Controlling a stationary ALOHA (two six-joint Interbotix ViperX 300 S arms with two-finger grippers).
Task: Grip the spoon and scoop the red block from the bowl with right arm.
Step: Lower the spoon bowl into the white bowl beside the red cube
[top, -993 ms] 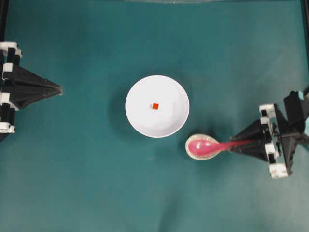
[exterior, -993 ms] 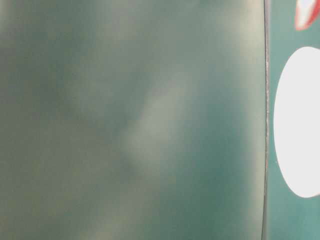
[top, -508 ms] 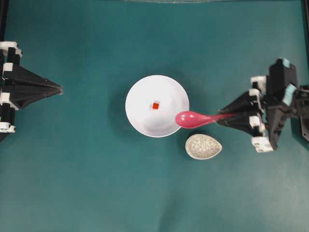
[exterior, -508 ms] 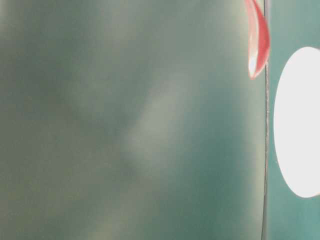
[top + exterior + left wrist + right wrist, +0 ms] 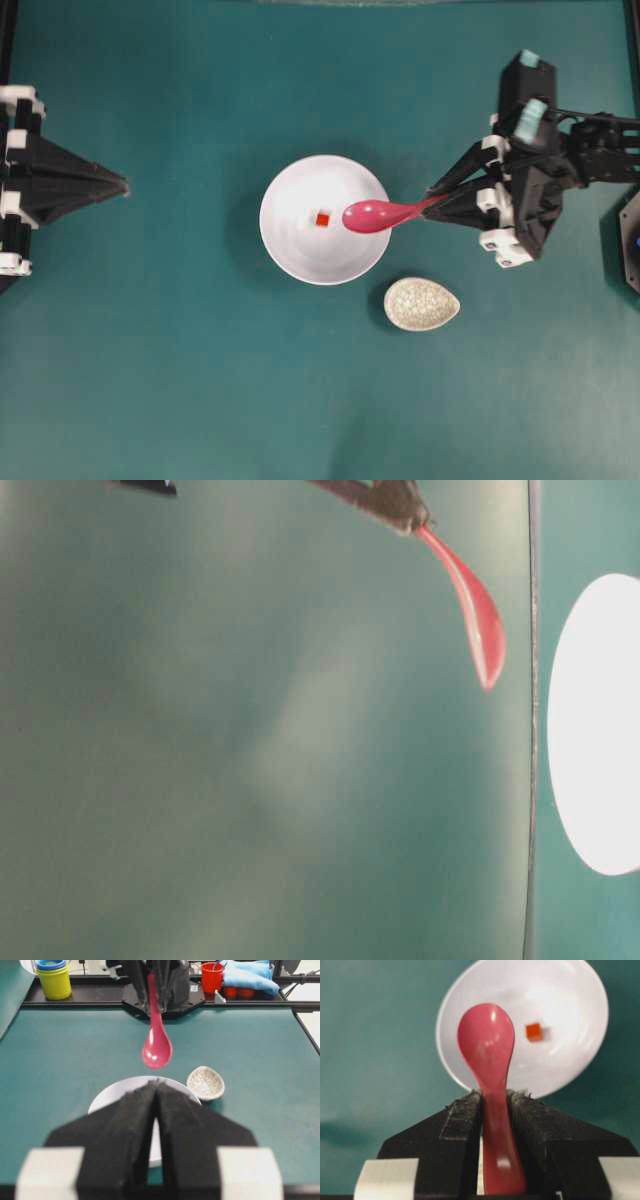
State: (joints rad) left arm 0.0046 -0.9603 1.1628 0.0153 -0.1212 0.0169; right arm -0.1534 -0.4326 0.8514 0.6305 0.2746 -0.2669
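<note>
My right gripper (image 5: 432, 200) is shut on the handle of the pink spoon (image 5: 375, 214), holding it in the air. In the overhead view the scoop hangs over the right side of the white bowl (image 5: 290, 245). The red block (image 5: 322, 219) lies near the bowl's middle, a little left of the scoop. The right wrist view shows the spoon (image 5: 487, 1045) between the pads, with the bowl (image 5: 570, 1065) and block (image 5: 534, 1031) beyond. My left gripper (image 5: 126, 184) rests shut at the left edge, far from the bowl; its tips (image 5: 157, 1085) hide part of the bowl (image 5: 107, 1097).
A speckled beige oval rest (image 5: 421, 303) sits on the teal table just right of and below the bowl. At the far table edge in the left wrist view stand yellow stacked cups (image 5: 53, 978), a red cup (image 5: 212, 977) and a blue cloth (image 5: 247, 971).
The right arm lifted the spoon off the beige rest and carried it up and left, until its scoop came over the bowl. The left arm has stayed still.
</note>
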